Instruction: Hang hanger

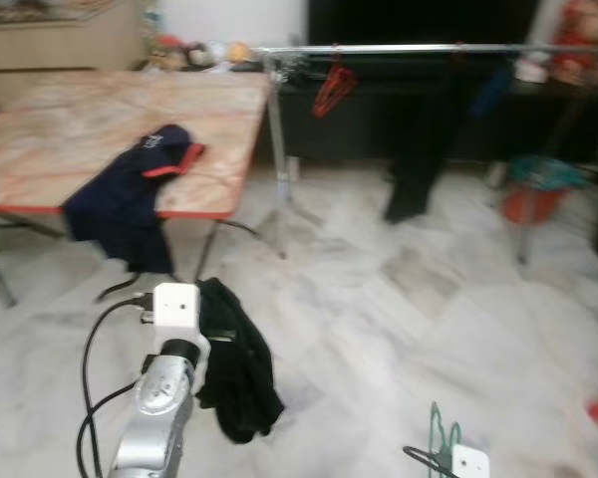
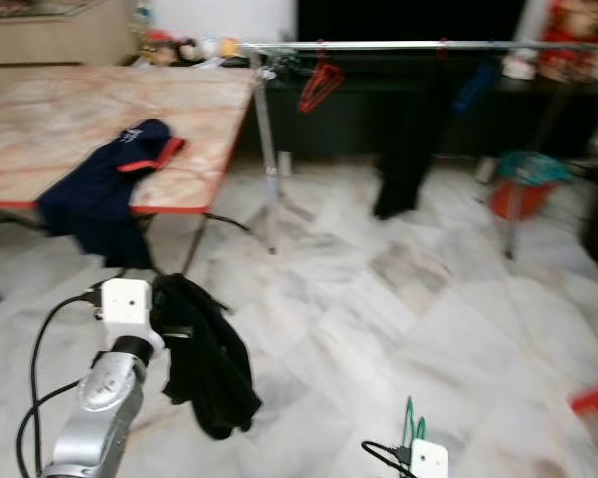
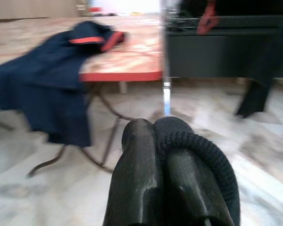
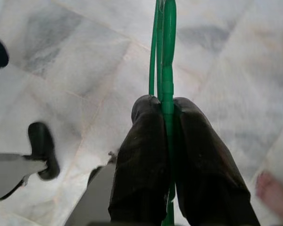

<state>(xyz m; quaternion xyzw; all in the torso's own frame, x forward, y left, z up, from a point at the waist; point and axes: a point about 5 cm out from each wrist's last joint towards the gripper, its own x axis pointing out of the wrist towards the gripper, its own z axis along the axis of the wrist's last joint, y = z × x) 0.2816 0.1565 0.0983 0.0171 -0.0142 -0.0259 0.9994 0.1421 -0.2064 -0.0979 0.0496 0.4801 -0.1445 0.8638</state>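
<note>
Right gripper (image 4: 166, 106) pinches the green hanger (image 4: 163, 52) low, well short of the clothes rail (image 1: 429, 48), ready to carry over for hanging; left gripper (image 3: 167, 136) clamped on a black garment (image 1: 234, 363), likely to dress it.

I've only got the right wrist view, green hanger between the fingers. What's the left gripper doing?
Observer: The left gripper is shut on a black garment hanging from it.
Operator: Where's the rail?
Observer: Ahead, a silver rail runs across the room beyond the table.
Operator: Anything on it already?
Observer: A red hanger near its left end and dark clothing mid-rail.
Operator: And the right gripper?
Observer: The right gripper sits low, gripping the green hanger.
</note>
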